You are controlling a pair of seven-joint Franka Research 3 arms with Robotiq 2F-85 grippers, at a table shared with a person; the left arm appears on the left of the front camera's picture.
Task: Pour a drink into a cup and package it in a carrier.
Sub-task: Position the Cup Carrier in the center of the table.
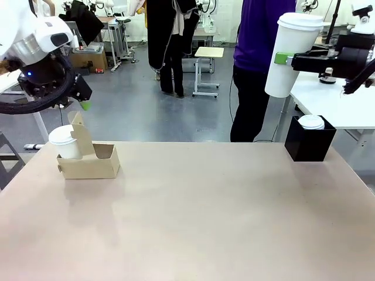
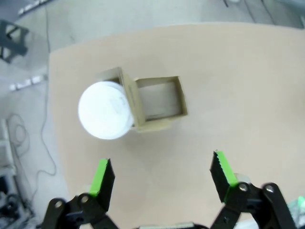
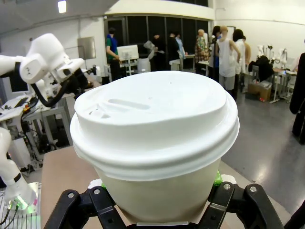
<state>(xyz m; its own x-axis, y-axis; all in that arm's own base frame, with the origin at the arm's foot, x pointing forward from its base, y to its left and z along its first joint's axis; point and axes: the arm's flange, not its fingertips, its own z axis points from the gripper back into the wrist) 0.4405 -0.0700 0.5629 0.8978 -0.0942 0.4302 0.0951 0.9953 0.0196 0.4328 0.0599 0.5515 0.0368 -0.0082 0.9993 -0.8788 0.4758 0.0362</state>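
The brown cardboard carrier (image 1: pixel 96 167) sits on the matte beige tabletop (image 1: pixel 205 222), its flat upright handle (image 1: pixel 82 137) rising between two square slots. A second lidded cup (image 1: pixel 63 142), white paper, stands in the slot left of the handle. The slot on the right shows bare cardboard walls.

Above the carrier hangs the left gripper (image 2: pixel 162 174), green-padded fingers spread wide apart, touching nothing.

Far to the carrier's right and well above it, the right gripper (image 1: pixel 285 58) is clamped on the tall tapering white cup (image 1: pixel 291 52), upright in the air, with a raised sip lid.

Below that cup, a black square box (image 1: pixel 309 146) holds white lids (image 1: pixel 311 122). A person (image 1: pixel 258 58) in a purple top stands beyond the tabletop, right of the carrier.
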